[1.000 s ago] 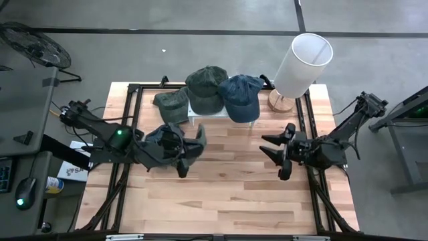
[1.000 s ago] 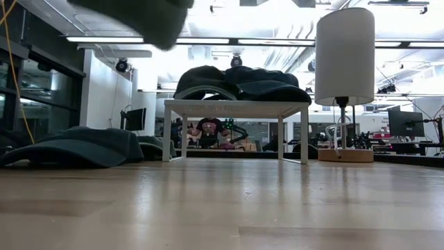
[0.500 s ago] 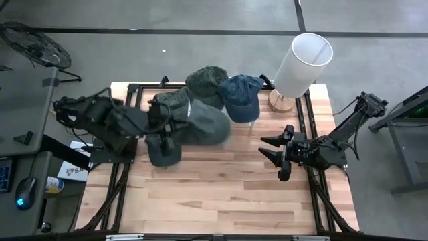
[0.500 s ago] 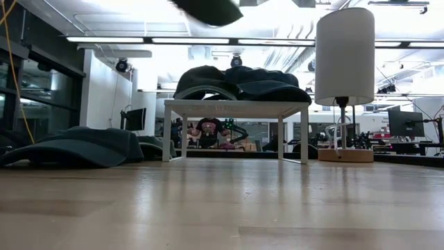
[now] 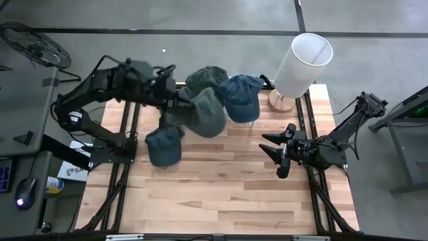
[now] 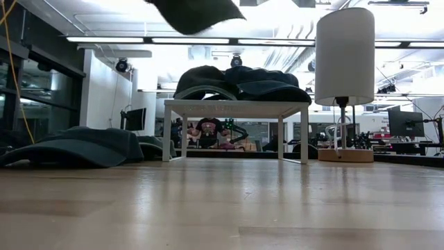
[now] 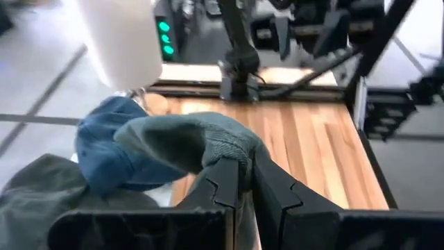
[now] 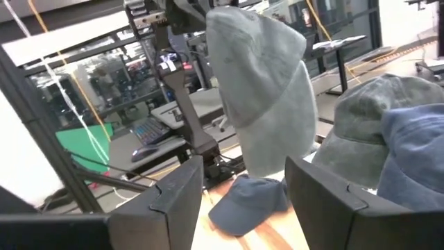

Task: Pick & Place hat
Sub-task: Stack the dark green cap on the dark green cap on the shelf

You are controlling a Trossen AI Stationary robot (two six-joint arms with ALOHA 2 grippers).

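My left gripper (image 7: 239,182) pinches grey-green cloth cap (image 5: 204,112) aloft, clearing white stand (image 6: 236,107) for placement; right gripper (image 5: 276,152) waits agape, empty.

Two matte black jointed arms, left arm (image 5: 100,80) and right arm (image 5: 334,144), built of slim tubular links with thin dark cables looped beside them. Each black two-finger claw (image 7: 239,198) has flat, angular fingers with stepped, notched inner edges.

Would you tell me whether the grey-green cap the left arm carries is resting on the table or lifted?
Lifted: the left hand is shut on the grey-green cap, which hangs clear of the table in the right wrist view.
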